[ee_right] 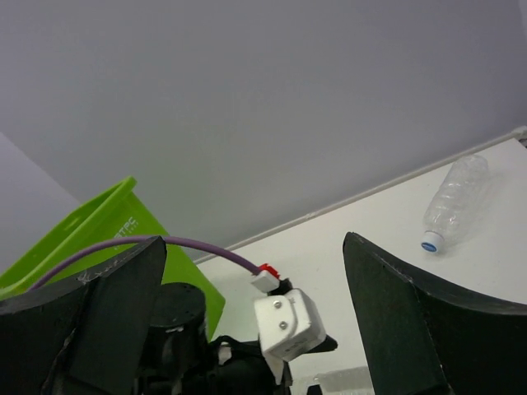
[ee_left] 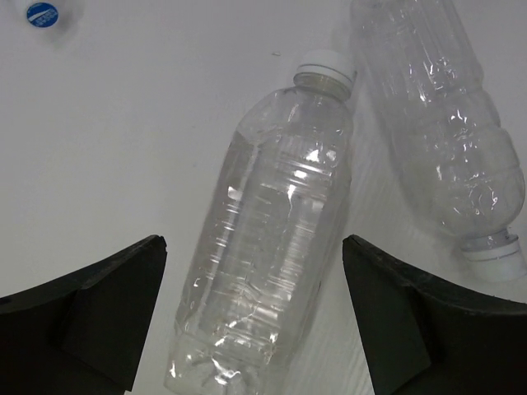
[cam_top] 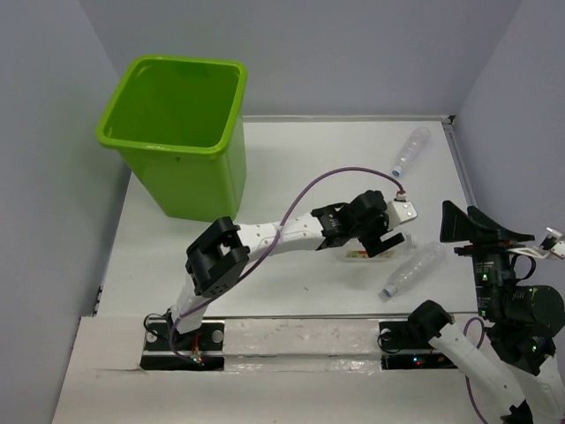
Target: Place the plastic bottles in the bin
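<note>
Left gripper [ee_left: 251, 247], jaws spread, straddles clear bottle [ee_left: 272, 222]; second bottle [ee_left: 445, 140] just beside one finger [ee_left: 412, 321] narrows room; bin [cam_top: 159, 147] mouth unobstructed.

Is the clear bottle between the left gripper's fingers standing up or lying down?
Lying down: the bottle rests on its side on the white table, with its white cap on.
</note>
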Available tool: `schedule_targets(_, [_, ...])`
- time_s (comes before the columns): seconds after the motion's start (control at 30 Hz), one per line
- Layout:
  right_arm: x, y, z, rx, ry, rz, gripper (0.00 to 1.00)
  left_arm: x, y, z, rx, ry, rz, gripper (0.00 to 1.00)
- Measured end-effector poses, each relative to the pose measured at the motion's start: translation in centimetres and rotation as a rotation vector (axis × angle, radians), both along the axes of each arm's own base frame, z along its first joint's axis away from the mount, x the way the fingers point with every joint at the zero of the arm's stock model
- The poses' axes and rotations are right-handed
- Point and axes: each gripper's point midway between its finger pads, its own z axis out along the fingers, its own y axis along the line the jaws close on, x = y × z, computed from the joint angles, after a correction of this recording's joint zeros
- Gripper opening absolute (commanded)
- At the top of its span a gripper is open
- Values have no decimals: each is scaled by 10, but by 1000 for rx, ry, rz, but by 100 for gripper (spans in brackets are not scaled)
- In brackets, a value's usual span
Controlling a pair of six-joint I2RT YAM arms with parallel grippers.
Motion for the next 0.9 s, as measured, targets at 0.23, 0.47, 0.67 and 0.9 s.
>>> schedule_targets(0.23, [-18,-15,7,-5,-22,-10,92,6,-35,-25,93,11,-107,99])
schedule_targets(0.47, [-21,-14,6,-33,-20,1,91,10,-31,-69,192,49,-141,99])
schedule_targets(0.67, [-21,-10,4,-49,-14,21,91,31,-23,-70,187,57,-109,71])
schedule_targets(0.9, [-17,-3,2,-68,-2,42,91,51,1,-69,160,56,-30,23])
